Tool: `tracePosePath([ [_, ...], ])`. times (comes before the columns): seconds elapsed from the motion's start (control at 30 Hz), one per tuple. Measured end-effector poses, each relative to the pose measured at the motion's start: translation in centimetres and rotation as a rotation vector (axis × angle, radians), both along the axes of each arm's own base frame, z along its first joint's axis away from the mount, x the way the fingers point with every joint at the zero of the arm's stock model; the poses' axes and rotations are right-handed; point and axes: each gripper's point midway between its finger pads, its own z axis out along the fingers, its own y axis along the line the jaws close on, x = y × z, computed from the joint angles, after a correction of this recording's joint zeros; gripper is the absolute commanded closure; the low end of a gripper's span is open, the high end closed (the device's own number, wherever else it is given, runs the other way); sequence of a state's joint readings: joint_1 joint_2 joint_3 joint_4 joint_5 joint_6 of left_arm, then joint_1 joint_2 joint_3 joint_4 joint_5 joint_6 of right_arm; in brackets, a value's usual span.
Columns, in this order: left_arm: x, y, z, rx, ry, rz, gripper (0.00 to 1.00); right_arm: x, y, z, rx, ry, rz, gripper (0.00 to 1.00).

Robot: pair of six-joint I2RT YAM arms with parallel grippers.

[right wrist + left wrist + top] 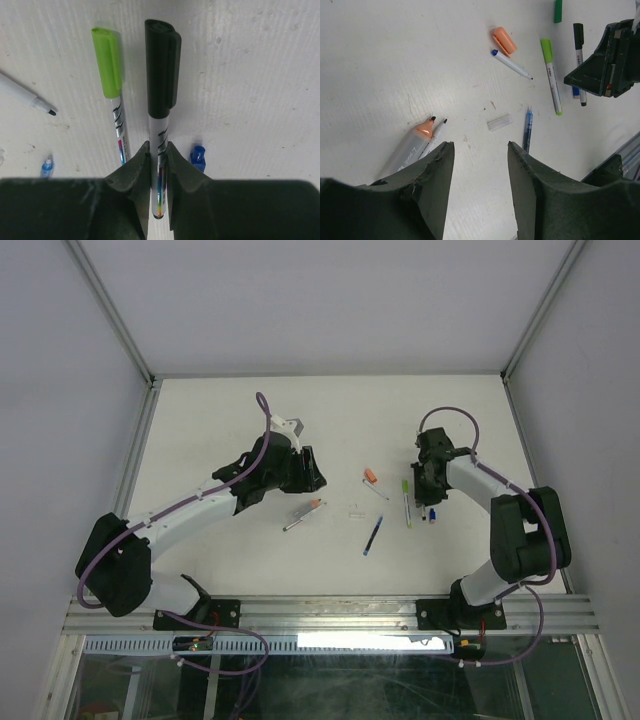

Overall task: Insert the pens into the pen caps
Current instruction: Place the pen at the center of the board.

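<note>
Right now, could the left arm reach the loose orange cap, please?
Probably yes: the left gripper is empty with jaws apart, bare table lies between it and the orange cap; only a blue-ended pen lies close beside it.

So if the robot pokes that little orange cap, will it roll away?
It may well roll or skid: the orange cap looks rounded and smooth, lying on its side on the flat table. Being small and stubby, it is probably light, and likely stiff, not squashy.
</note>
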State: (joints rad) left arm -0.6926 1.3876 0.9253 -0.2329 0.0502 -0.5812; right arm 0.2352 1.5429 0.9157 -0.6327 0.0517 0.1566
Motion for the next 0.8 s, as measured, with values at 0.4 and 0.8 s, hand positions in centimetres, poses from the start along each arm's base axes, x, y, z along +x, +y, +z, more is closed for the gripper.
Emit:
tracePosePath([
  [0.4, 0.0, 0.0, 0.1, 0.001, 0.001, 0.000, 0.53, -0.3, 0.2, -1.2, -0.001, 0.071, 0.000, 0.77],
  [0.8, 0.1, 0.1, 0.1, 0.005, -0.001, 0.003, 0.53, -0.6, 0.1, -0.2, 0.001, 0.061, -0.014, 0.76],
])
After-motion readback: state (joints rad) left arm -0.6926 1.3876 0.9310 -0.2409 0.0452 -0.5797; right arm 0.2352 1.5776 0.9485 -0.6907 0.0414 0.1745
